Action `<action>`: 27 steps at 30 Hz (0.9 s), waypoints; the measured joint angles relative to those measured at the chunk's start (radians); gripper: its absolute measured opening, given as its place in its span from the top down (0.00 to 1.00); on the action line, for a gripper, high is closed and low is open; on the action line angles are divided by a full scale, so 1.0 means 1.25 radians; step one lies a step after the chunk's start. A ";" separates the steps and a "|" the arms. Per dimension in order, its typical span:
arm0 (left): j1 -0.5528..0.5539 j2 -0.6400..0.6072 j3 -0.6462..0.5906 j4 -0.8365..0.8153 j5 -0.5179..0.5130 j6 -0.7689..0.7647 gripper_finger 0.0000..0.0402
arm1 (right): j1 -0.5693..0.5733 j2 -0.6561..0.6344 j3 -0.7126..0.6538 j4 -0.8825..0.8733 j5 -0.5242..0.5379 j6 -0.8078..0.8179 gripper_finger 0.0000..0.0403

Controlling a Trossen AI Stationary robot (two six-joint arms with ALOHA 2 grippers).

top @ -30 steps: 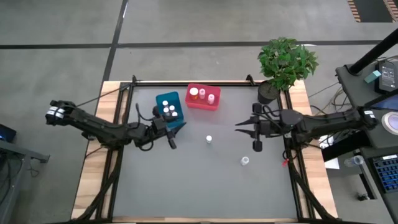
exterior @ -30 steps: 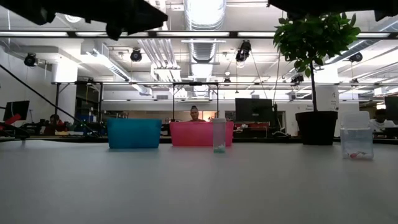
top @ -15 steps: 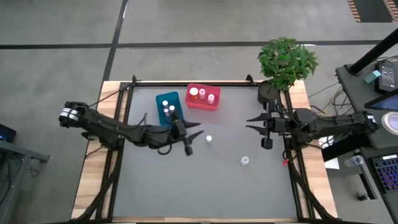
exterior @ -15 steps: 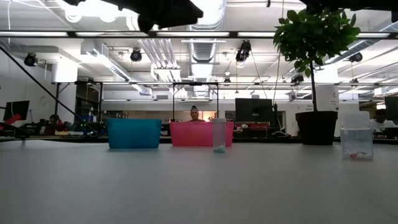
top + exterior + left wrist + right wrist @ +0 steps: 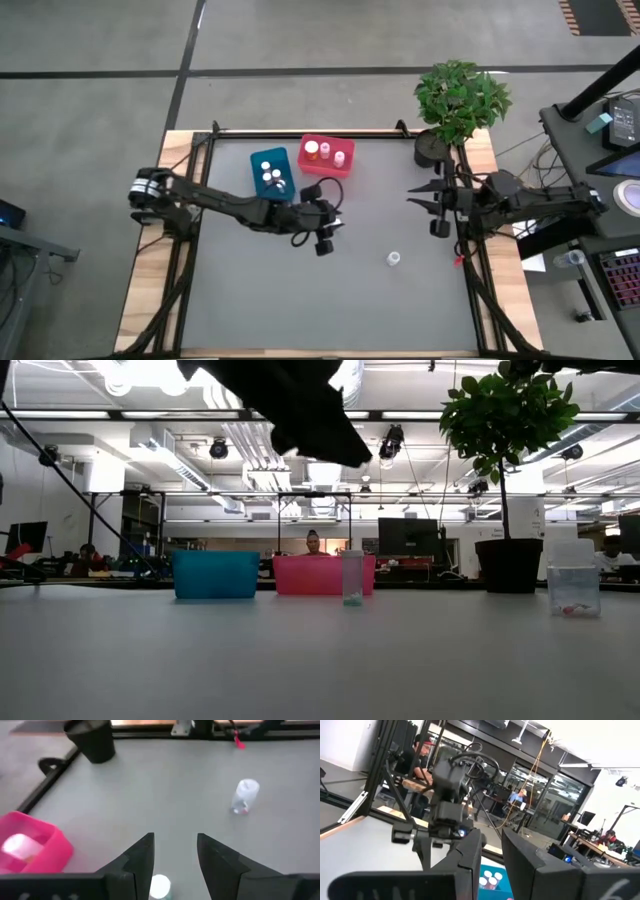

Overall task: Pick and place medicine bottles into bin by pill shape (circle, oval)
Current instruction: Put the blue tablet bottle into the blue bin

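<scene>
While my left tool (image 5: 326, 238) hangs over the middle of the grey bench (image 5: 300, 310), its two fingers stand apart with nothing between them, and a white-capped medicine bottle (image 5: 160, 887) sits directly beneath the gap. I place everything by the pink bin (image 5: 327, 157) at the back of the bench. The blue bin (image 5: 270, 172) stands just beside it, toward my left arm, and both already hold white-capped bottles. The bottle under my left tool is in front of the pink bin. A second loose bottle (image 5: 394, 259) stands farther forward and toward my right arm, well apart from the first. My right tool (image 5: 437, 205) waits near the right edge of the bench, beside the potted plant (image 5: 458, 97), its fingers (image 5: 470, 855) close together but with a gap, holding nothing.

My judgement is that a descent slightly off centre could let one finger strike the cap and tip the narrow, upright bottle. Closing too high could pinch only the cap and let it slip. I also cannot read the pill shape from here, so the wrong bin is a real risk.

From above, my own tool hides the near bottle; the left wrist view shows it under the fingers. The low view shows it upright with pills at its base, while the tool sits high above bench level.
</scene>
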 joint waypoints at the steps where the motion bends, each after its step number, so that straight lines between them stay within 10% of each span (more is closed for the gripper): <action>1: 0.004 0.011 0.005 0.001 0.008 0.000 0.67 | 0.000 -0.006 0.000 -0.010 0.000 0.003 0.84; 20: 0.029 0.039 0.022 -0.017 0.009 0.051 0.46 | 0.000 -0.019 -0.012 -0.035 -0.003 0.125 0.84; 27: 0.033 0.100 0.028 -0.004 0.011 0.112 0.42 | 0.000 -0.020 -0.020 -0.009 -0.146 0.100 0.84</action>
